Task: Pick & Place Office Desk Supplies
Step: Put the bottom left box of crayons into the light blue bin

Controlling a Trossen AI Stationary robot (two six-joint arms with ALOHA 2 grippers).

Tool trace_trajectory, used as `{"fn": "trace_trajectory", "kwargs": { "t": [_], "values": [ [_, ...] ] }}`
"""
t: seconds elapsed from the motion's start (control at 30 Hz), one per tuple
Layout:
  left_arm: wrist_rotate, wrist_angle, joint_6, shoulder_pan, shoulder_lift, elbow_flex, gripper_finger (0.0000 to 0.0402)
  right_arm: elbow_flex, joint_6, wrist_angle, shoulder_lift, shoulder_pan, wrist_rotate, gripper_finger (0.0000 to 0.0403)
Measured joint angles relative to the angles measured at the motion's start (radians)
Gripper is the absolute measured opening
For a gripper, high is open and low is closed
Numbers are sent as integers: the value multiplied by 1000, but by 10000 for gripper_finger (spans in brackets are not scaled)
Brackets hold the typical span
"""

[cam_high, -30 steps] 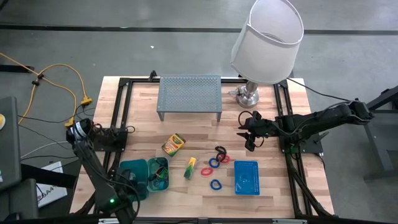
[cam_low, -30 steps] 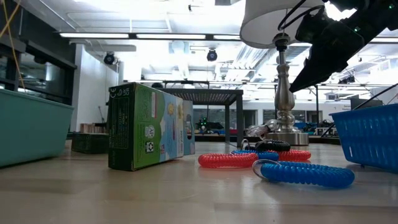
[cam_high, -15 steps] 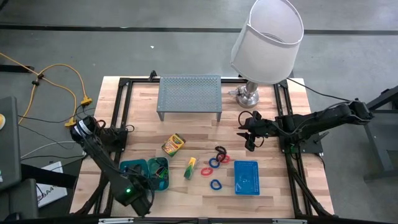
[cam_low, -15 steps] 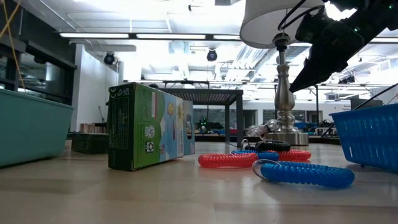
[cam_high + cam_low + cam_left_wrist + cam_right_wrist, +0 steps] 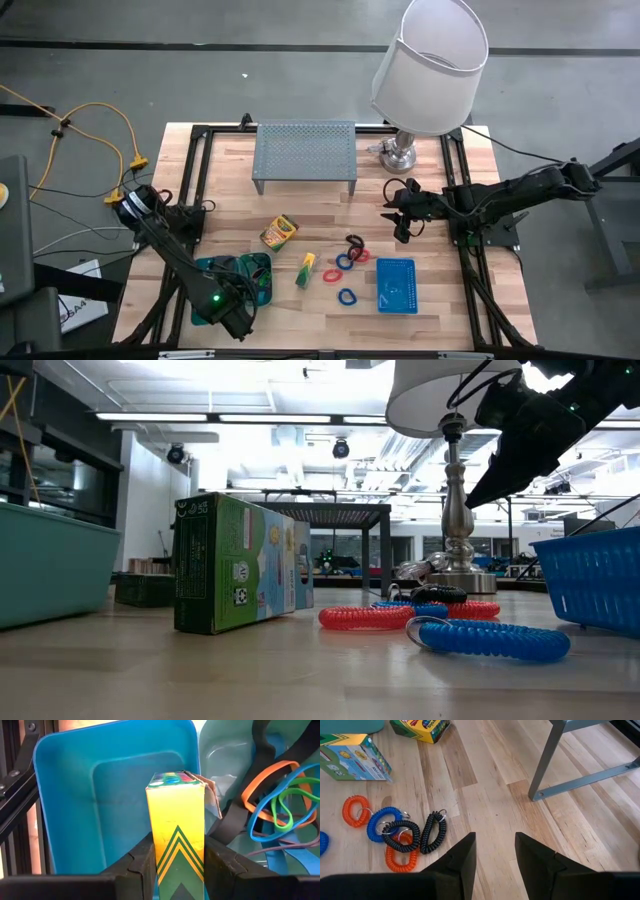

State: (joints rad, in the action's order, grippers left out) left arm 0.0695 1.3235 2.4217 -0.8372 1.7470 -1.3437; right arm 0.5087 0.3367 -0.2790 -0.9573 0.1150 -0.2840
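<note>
Your left pincer (image 5: 179, 870) is clamped on a small yellow crayon box (image 5: 176, 827), one finger on each side, holding it upright above the blue-teal tray (image 5: 75, 795). In the high view that pincer (image 5: 232, 318) sits at the lower left of the frame, over the near edge of the two teal trays (image 5: 205, 268). The neighbouring tray (image 5: 225, 750) holds a tangle of rubber bands (image 5: 280, 802) in orange, blue, green and black.

Your right pincer (image 5: 494, 852) has its fingers apart and grips nothing; it hangs above bare tabletop (image 5: 485, 785). In the high view it (image 5: 402, 225) is right of centre, just below the lamp base (image 5: 399, 153) and above the blue mesh basket (image 5: 397, 284).

A second crayon box (image 5: 279, 232) lies flat near the middle of the tabletop, below the grey perforated riser shelf (image 5: 305, 150). A yellow-green block (image 5: 306, 270) stands just right of the trays. The coiled band loops (image 5: 348, 262) in red, blue and black lie clustered between that block and the basket, with one blue loop (image 5: 346, 296) a little apart, lower in the frame. In the low view the green box (image 5: 235, 563) stands left of centre, the red loop (image 5: 365, 617) and blue loop (image 5: 490, 638) lie to its right, and the basket wall (image 5: 595, 580) shows at the right edge.
</note>
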Motion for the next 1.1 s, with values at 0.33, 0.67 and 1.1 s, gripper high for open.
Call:
{"fn": "trace_trajectory", "kwargs": {
  "t": [0.33,0.67,1.1],
  "values": [
    [-3,0,-7,2,0,0,118,0,0,0,0,0,0,124],
    [10,5,-13,2,0,0,118,0,0,0,0,0,0,124],
    [12,9,-17,-5,0,0,170,0,0,0,0,0,0,124]
  ]
}}
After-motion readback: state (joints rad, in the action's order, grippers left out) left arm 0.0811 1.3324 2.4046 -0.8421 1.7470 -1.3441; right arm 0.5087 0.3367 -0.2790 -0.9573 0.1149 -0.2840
